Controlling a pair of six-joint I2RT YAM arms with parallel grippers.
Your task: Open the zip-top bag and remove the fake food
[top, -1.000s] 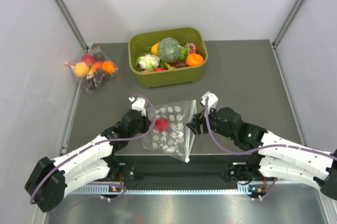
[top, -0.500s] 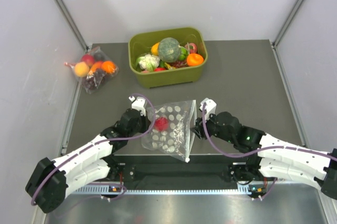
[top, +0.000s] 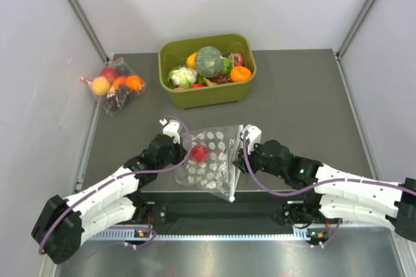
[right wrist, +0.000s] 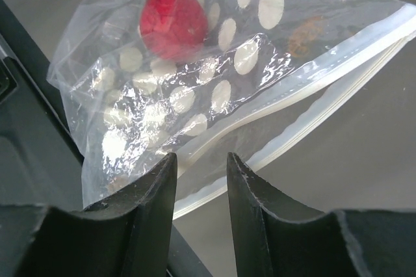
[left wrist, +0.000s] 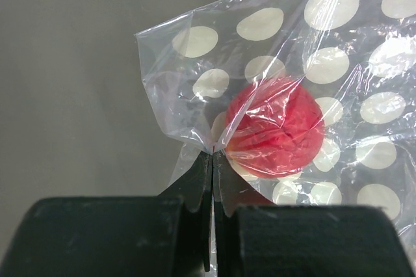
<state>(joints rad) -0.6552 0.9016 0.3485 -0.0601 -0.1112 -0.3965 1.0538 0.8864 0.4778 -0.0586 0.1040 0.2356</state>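
The dotted zip-top bag (top: 214,160), red fruit (left wrist: 276,127) inside, hangs above the bench (top: 292,95) edge, its left edge clamped in the left pincer (left wrist: 212,157) and its zip edge slanting across the right pincer (right wrist: 200,163), whose jaws are apart.

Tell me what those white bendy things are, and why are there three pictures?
They are two robot arms bolted to a table. Each ends in a two-finger pincher called an end effector. The big picture looks down from above. The other two come from little cameras on each wrist, so you see the pinchers up close. On the table sit a green tub full of toy food and a small bag of toy fruit. Between the arms is a dotted bag with a red fruit inside. The left end effector is shut, pinching the dotted bag's left edge. The right end effector is open at its zip edge, not pinching it.
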